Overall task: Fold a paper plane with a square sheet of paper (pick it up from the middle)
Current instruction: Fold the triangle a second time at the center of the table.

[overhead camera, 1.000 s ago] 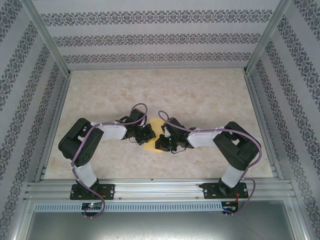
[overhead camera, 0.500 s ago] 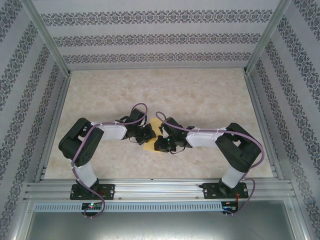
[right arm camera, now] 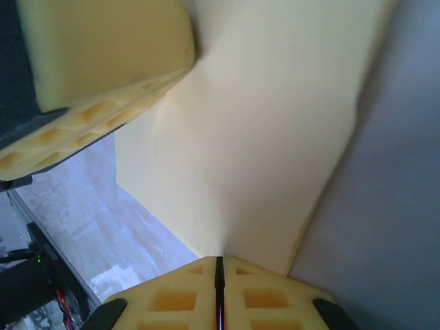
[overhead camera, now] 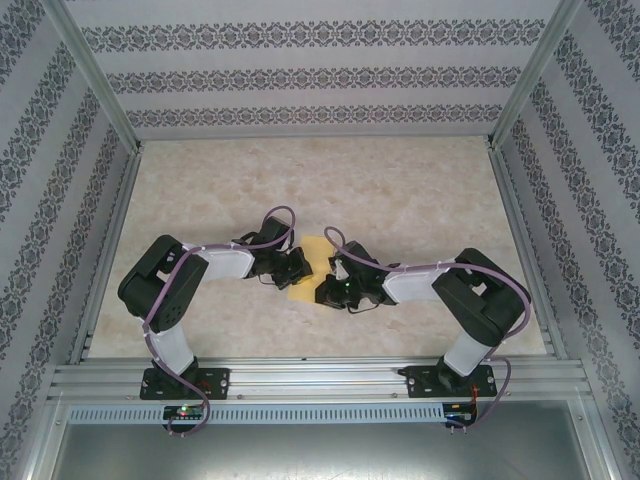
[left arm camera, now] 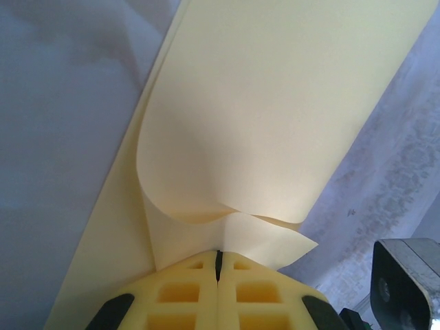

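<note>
— Whereabouts of the square sheet of paper [left arm camera: 275, 103]?
— Near the middle of the counter [overhead camera: 400, 190], a little toward its near edge. Pinched from one side. Yellow, plain, already doubled over, with one layer curling into a soft loop right above the pads.
— Lying flat on the counter or raised off it?
— Hard to tell from above. Partly hidden there, with a yellow patch showing between the grippers.
— And the left gripper [left arm camera: 218, 258], apart or together?
— Together. Clamped on the sheet, pads flush, with paper coming straight out of the closed seam.
— Same for the right gripper [right arm camera: 220, 261]?
— Not quite. Slightly open at the sheet's edge, a small gap between the pads.
— Far apart over the counter?
— No, nearly meeting over its middle, reaching in from left and right. Close enough to catch a foam pad of the left gripper in the right wrist view, touching the sheet's top corner.
</note>
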### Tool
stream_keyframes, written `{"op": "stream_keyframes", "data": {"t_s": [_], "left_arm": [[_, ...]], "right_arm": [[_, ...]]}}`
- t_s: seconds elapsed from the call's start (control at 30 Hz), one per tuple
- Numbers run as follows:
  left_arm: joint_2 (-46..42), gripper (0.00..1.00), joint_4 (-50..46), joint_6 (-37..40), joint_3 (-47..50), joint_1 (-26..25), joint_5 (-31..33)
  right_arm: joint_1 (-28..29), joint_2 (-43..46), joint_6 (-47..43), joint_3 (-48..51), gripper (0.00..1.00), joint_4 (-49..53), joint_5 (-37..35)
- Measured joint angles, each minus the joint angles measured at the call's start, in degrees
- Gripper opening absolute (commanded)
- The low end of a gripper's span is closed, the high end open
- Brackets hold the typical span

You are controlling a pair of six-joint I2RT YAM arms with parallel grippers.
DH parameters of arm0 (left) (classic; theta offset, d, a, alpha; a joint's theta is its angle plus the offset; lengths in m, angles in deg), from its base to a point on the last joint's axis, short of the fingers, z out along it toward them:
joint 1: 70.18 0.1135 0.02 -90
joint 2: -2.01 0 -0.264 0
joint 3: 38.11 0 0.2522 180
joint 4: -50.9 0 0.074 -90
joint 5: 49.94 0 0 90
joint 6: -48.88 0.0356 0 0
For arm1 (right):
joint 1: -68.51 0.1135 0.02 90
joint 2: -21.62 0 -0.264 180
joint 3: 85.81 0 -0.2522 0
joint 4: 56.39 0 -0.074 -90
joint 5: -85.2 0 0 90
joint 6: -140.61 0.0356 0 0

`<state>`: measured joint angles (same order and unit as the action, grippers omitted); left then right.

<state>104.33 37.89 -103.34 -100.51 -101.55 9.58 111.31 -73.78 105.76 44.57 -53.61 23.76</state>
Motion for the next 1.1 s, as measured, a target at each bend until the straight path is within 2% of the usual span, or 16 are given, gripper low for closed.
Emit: {"op": "stream_keyframes", "data": {"t_s": [0.17,0.37,0.67,0.8,1.1], "left_arm": [[0.0,0.0,0.0,0.0,0.0,0.0,0.0],[0.0,0.0,0.0,0.0,0.0,0.0,0.0],[0.1,0.0,0.1,0.0,0.0,0.0,-0.3],[0.1,0.0,0.1,0.0,0.0,0.0,-0.4],[0.2,0.0,0.2,0.0,0.0,0.0,-0.6]], "right_arm": [[-1.8,2.3,2.8,3.9,0.12,-3.1,0.9],[-2.2,5.8,4.2,3.9,0.03,-2.8,1.0],[-2.2,0.4,4.2,-2.6,0.03,-3.0,1.5],[-2.2,-2.9,4.0,-2.0,0.04,-2.2,1.5],[-2.6,0.0,3.7,2.7,0.07,-5.3,1.5]]}}
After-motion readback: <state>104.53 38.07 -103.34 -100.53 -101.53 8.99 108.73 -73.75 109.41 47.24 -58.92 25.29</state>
